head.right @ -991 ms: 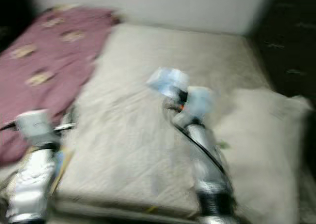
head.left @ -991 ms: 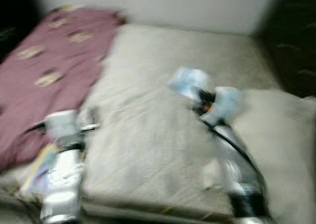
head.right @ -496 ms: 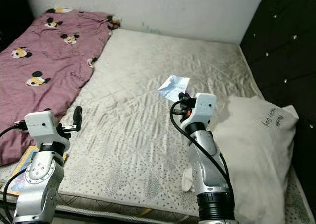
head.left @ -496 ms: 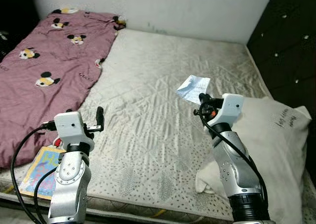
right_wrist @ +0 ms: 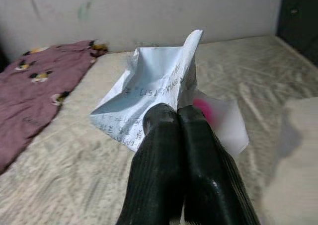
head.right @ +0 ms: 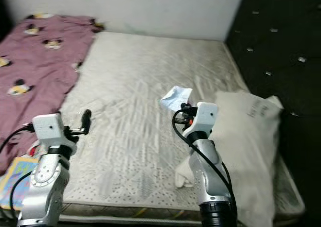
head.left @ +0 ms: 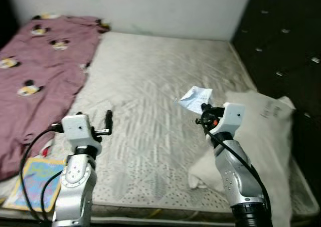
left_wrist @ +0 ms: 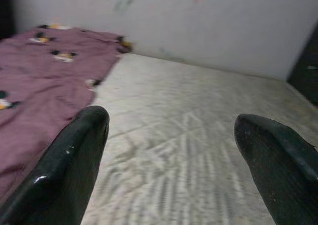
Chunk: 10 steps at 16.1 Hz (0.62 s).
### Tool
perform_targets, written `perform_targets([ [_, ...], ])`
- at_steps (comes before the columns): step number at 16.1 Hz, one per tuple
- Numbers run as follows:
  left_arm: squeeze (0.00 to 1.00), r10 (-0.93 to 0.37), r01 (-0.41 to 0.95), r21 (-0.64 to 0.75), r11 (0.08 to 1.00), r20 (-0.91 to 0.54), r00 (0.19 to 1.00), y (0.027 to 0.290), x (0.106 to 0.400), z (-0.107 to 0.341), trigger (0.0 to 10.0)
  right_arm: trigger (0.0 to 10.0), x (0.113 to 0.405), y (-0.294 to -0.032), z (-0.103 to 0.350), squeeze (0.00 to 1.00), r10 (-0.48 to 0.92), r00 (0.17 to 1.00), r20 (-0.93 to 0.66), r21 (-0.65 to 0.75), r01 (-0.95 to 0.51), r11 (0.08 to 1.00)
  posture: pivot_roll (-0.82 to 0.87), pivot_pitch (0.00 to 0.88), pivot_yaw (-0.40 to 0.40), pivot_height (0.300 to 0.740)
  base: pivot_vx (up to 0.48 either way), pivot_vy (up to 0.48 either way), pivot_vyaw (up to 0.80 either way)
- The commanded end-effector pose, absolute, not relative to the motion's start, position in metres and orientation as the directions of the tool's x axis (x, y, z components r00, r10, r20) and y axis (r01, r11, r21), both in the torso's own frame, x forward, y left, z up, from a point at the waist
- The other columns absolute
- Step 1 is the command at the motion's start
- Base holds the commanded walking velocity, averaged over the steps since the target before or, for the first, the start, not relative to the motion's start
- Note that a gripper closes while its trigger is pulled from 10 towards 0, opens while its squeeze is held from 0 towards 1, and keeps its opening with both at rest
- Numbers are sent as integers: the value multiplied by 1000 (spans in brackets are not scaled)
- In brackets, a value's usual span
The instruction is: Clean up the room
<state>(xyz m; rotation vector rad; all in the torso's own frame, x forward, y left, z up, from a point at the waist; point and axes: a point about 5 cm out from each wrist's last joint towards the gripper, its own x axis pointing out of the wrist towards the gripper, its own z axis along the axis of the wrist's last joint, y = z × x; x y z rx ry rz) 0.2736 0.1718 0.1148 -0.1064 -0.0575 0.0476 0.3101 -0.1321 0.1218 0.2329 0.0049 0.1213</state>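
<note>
Right tool (right_wrist: 178, 116) pinched shut on paper (right_wrist: 149, 88), lifted off bed (head.left: 150, 81) for disposal; left tool (left_wrist: 171, 135) wide, empty, idle.

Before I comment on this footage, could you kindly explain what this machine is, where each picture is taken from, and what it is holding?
This is a humanoid robot standing at a bed. Two pictures come from its head, looking down along its silver arms; two come from cameras on its wrists. The right gripper has its jaws closed on a crumpled sheet of paper, held above the mattress. The left gripper is open and holds nothing. A purple blanket, a pillow and a colourful book lie on the bed.
</note>
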Motion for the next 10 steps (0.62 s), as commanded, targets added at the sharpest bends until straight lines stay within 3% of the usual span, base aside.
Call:
perform_targets([
  [1, 0, 41, -35, -104, 994, 54, 998, 171, 274, 116, 10000, 10000, 311, -132, 128, 0, 116, 993, 28, 223, -119, 967, -26, 53, -56, 740, 0, 0, 0],
  [10, 0, 37, -31, -105, 994, 58, 998, 170, 273, 116, 10000, 10000, 312, -129, 130, 0, 136, 990, 39, 222, -141, 965, -25, 55, -61, 740, 0, 270, 0],
])
